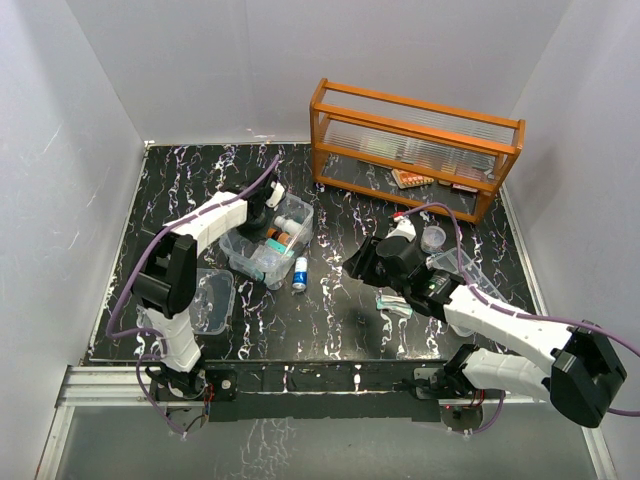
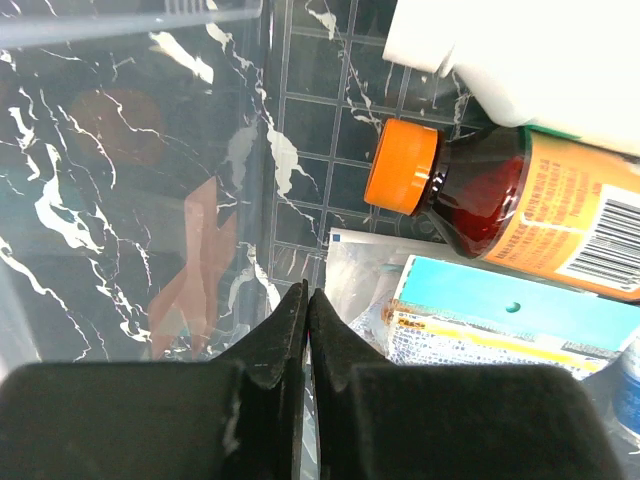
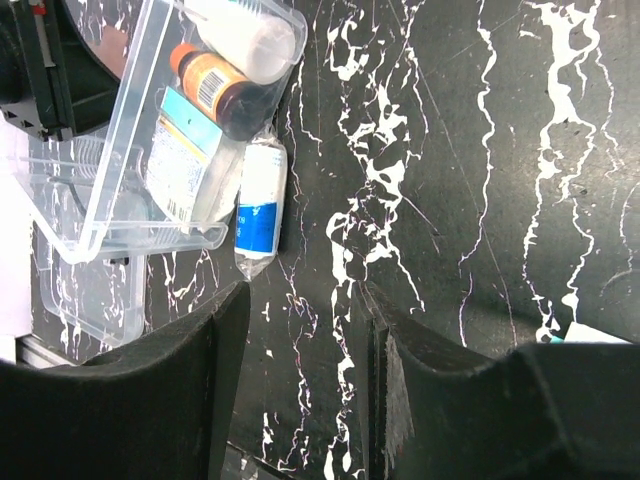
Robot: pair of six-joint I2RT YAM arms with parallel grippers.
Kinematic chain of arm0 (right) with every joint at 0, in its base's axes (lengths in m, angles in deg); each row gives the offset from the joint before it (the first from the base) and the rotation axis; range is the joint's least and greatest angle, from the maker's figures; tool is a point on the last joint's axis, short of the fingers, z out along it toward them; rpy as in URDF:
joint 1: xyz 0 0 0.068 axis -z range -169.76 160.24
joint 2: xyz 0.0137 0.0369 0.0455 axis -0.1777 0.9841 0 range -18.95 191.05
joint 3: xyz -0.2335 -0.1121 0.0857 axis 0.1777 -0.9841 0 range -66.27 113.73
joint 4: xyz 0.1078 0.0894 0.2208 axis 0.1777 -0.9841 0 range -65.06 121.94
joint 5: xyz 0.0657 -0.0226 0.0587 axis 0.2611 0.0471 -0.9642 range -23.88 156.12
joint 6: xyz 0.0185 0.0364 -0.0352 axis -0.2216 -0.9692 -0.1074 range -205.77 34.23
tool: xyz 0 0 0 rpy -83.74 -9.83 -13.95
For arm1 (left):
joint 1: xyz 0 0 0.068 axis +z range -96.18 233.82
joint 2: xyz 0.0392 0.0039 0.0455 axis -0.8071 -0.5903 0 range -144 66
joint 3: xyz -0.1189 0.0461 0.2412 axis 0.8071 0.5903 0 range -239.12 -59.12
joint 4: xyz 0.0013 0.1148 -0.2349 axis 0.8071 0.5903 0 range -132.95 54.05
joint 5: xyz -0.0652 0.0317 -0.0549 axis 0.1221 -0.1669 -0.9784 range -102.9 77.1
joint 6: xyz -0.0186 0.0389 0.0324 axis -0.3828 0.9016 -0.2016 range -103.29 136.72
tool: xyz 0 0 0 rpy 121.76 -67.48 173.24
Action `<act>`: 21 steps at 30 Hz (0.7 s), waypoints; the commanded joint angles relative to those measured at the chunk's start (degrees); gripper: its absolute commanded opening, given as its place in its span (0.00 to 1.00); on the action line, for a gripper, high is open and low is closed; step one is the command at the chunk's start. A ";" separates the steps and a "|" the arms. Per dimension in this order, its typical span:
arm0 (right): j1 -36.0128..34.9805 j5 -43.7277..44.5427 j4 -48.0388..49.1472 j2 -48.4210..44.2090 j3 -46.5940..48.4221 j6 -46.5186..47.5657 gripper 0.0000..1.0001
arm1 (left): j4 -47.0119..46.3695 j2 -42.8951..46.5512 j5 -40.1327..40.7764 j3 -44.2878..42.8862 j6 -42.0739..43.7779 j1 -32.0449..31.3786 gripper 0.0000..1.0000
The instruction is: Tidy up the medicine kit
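The medicine kit [image 1: 243, 262] is a clear plastic box with rounded corners. It stands open on the left half of the black marbled table [image 1: 340, 330], with a clear lid [image 1: 212, 300] lying apart nearer the left arm's base. Inside lie an amber bottle with an orange cap [image 2: 480, 195], a white bottle [image 2: 530, 55] touching it, and flat printed packets [image 2: 500, 320] beneath them. The left pincer [image 2: 308, 298] is inside the box by its clear wall, jaws nearly shut — whether they nip the wall cannot be told. A blue-and-white bottle [image 3: 258, 205] lies on the table, just beside the box's outer wall. The right pincer [image 3: 300, 305] hovers near it — half spread and empty. A small packet [image 1: 395, 303] lies by the right arm. An orange wooden rack [image 1: 415, 130] stands at the far right.
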 commanded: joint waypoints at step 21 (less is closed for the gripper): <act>2.61 12.23 -13.96 2.93 8.85 11.75 0.59 | -8.58 42.27 -11.36 9.88 -8.93 -0.03 0.50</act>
